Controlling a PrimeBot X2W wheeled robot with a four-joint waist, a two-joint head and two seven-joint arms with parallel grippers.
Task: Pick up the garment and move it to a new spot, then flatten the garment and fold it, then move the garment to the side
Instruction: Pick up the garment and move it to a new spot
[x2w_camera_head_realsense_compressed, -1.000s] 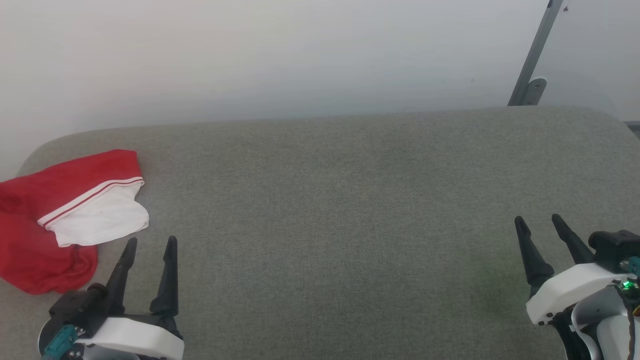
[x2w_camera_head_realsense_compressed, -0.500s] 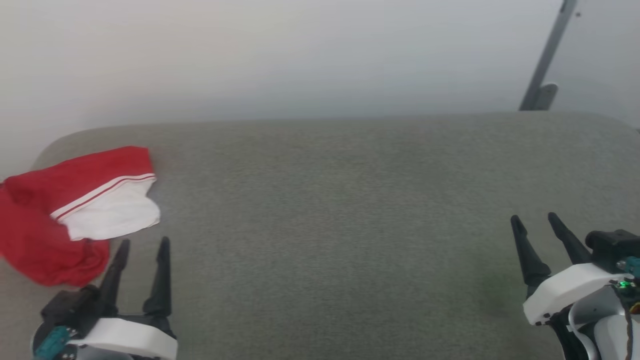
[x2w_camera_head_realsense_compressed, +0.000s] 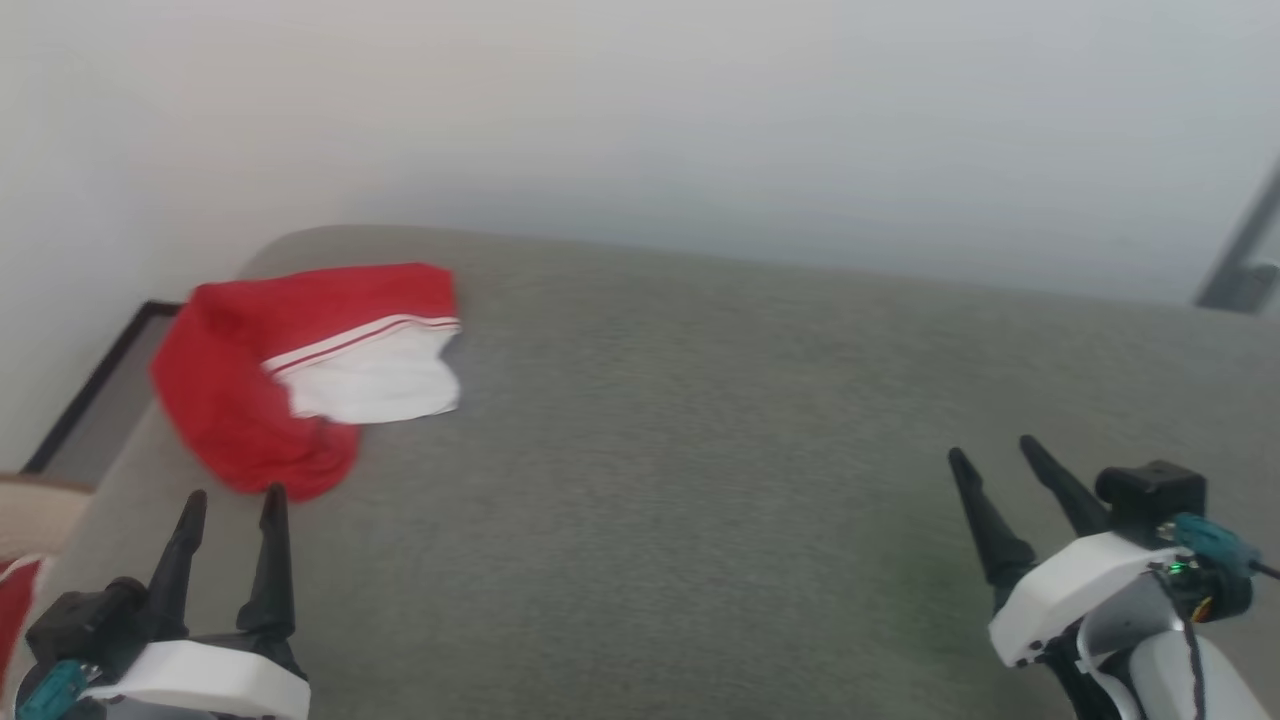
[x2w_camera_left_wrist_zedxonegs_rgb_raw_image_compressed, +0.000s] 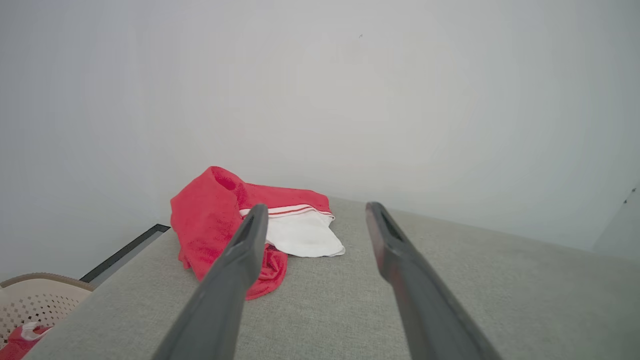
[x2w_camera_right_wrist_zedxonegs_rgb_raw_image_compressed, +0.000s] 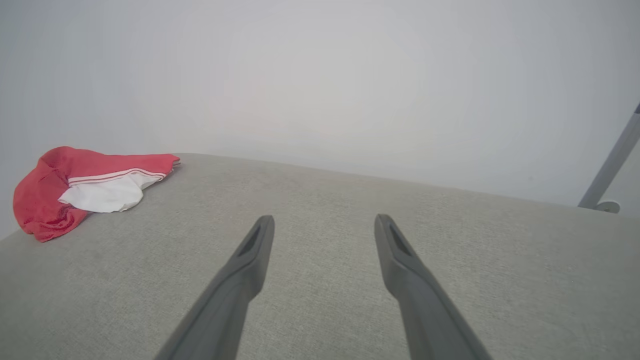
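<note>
The garment (x2w_camera_head_realsense_compressed: 250, 390) is a crumpled red shirt with a white sleeve and a striped white band, lying at the far left end of the grey cushioned surface (x2w_camera_head_realsense_compressed: 680, 470). It also lies ahead in the left wrist view, garment (x2w_camera_left_wrist_zedxonegs_rgb_raw_image_compressed: 210, 225), and far left in the right wrist view, garment (x2w_camera_right_wrist_zedxonegs_rgb_raw_image_compressed: 50, 195). My left gripper (x2w_camera_head_realsense_compressed: 232, 500) is open and empty at the lower left, just short of the garment's near red edge. Its fingers (x2w_camera_left_wrist_zedxonegs_rgb_raw_image_compressed: 235, 270) point toward the garment without touching it. At the lower right, my right gripper (x2w_camera_head_realsense_compressed: 990, 455) stands open and empty, far from the garment.
A beige perforated basket (x2w_camera_left_wrist_zedxonegs_rgb_raw_image_compressed: 30, 300) with a small red-and-white cloth bundle (x2w_camera_left_wrist_zedxonegs_rgb_raw_image_compressed: 20, 337) sits off the surface's left end. A white wall runs behind. A grey metal post (x2w_camera_right_wrist_zedxonegs_rgb_raw_image_compressed: 612, 160) stands at the far right.
The head camera has turned left, so the garment sits further right and a basket edge comes into view at lower left. Both grippers stay open and empty.
</note>
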